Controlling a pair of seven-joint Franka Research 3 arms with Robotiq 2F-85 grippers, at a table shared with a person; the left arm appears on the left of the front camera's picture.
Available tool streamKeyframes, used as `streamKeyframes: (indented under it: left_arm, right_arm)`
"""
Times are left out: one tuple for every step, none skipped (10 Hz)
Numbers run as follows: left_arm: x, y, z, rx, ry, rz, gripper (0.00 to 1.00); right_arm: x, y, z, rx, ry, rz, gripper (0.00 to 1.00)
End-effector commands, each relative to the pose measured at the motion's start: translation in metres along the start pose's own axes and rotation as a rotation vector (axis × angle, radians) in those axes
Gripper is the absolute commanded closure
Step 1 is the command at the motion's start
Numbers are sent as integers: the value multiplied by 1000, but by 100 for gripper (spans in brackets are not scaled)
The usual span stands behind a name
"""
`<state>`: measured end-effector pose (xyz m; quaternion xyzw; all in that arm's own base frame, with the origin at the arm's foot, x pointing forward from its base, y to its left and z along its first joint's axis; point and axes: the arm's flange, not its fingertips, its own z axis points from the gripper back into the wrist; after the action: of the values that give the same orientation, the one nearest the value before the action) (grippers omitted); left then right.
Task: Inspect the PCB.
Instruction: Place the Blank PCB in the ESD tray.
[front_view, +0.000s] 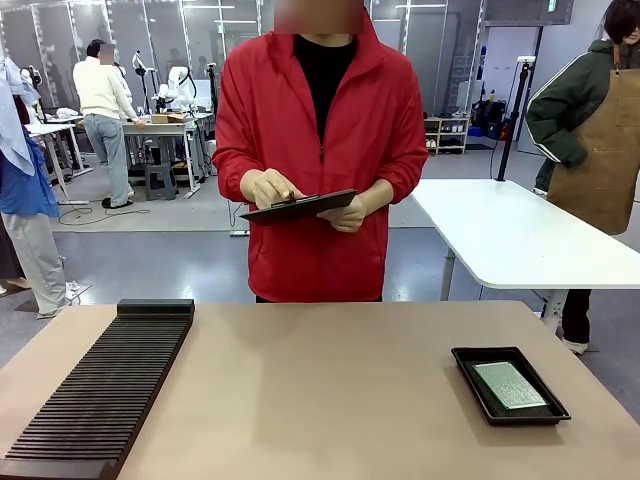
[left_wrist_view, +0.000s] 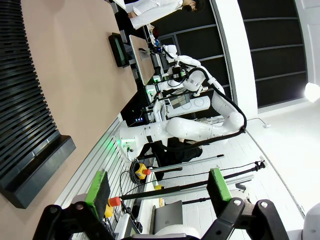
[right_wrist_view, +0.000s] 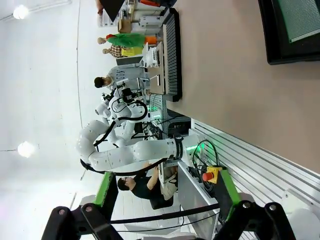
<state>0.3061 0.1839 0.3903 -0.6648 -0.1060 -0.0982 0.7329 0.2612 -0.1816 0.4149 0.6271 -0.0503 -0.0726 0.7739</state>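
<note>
While you look across the counter (front_view: 330, 380), read these off:

PCB: you see the PCB (front_view: 510, 385) lying flat, pale grey-green face up, inside a black shallow tray (front_view: 468, 362) near the counter's right edge on the robot's side; in the right wrist view the PCB (right_wrist_view: 302, 17) sits in the tray (right_wrist_view: 272, 35) at the picture's upper right corner.

Left end effector: its green-padded fingers are spread wide with nothing between them (left_wrist_view: 159, 186); it hangs off the counter's near edge, looking along the robot's side, well apart from the PCB; the tray (left_wrist_view: 119, 50) shows small and far up the counter in that view, the board inside it too small for you to make out clearly.

Right end effector: spread wide too, nothing between its fingers (right_wrist_view: 165, 190); it is off the counter's near edge, apart from the tray and not touching the PCB.

Slotted rack: a long black ribbed rack (front_view: 100, 395) lies along the counter's left side, well apart from the tray.

Person: a person in a red jacket (front_view: 320, 140) stands at the far side, holding a dark clipboard (front_view: 298, 207) in one hand (front_view: 350, 212) with the other hand (front_view: 268, 187) resting on its top.
</note>
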Motion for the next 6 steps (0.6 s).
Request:
streamKeyframes:
  left_arm:
    - [1,0,0,15,7,3,0]
    - [1,0,0,15,7,3,0]
    - [1,0,0,15,7,3,0]
    - [1,0,0,15,7,3,0]
    - [1,0,0,15,7,3,0]
    - [1,0,0,15,7,3,0]
  right_arm:
    - [-1,3,-2,11,-3,21,0]
    - [-1,3,-2,11,-3,21,0]
    - [-1,3,-2,11,-3,21,0]
    - [-1,3,-2,11,-3,21,0]
    - [-1,3,-2,11,-3,21,0]
    - [-1,3,-2,11,-3,21,0]
